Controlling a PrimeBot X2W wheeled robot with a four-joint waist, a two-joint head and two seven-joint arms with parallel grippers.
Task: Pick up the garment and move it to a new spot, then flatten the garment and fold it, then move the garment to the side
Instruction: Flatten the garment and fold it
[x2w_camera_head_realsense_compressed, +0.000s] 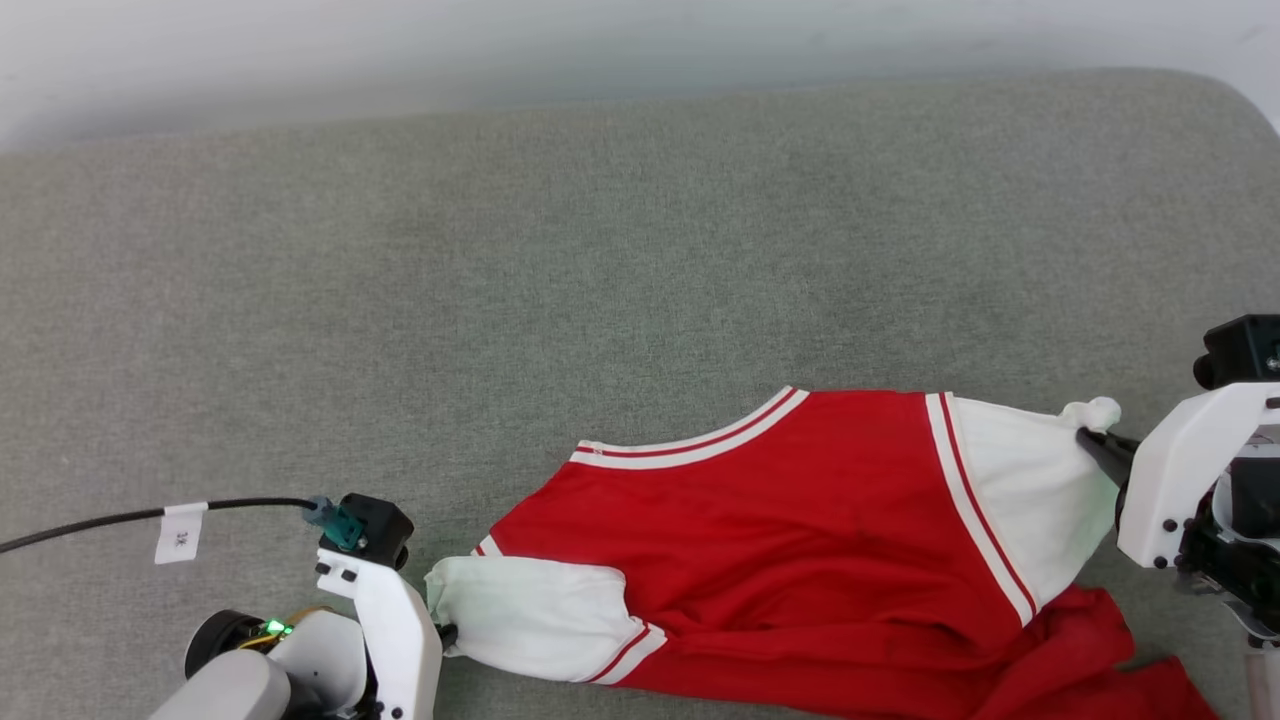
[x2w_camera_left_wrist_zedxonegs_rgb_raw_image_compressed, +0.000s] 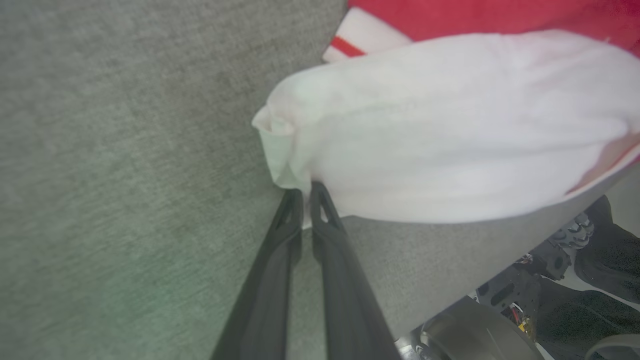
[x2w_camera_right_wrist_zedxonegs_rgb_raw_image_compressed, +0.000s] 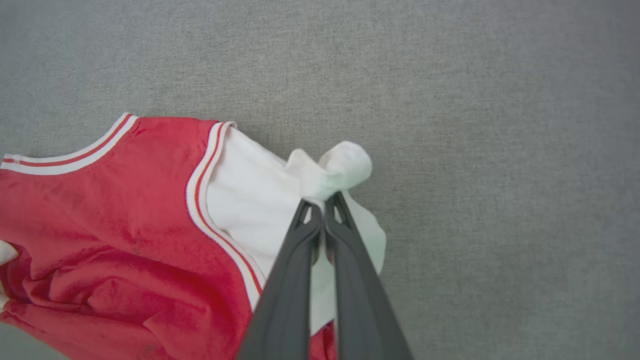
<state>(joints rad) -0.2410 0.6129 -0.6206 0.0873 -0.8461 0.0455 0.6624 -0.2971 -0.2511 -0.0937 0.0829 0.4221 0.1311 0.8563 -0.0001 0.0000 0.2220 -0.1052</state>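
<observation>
My left claw (x2w_camera_left_wrist_zedxonegs_rgb_raw_image_compressed: 306, 192) sits at the near edge of the grey cushion (x2w_camera_head_realsense_compressed: 600, 250), left of the middle. Its two fingers are pressed together on the cuff of one white sleeve of the garment (x2w_camera_head_realsense_compressed: 800, 500). The garment lies plain red side up along that near edge, spread toward the right, with its lower part rumpled. A little farther in, by the right edge, my right claw (x2w_camera_right_wrist_zedxonegs_rgb_raw_image_compressed: 324, 202) is clenched on the other white sleeve, and a knot of cloth bunches past its tips. The striped collar faces the far edge.
</observation>
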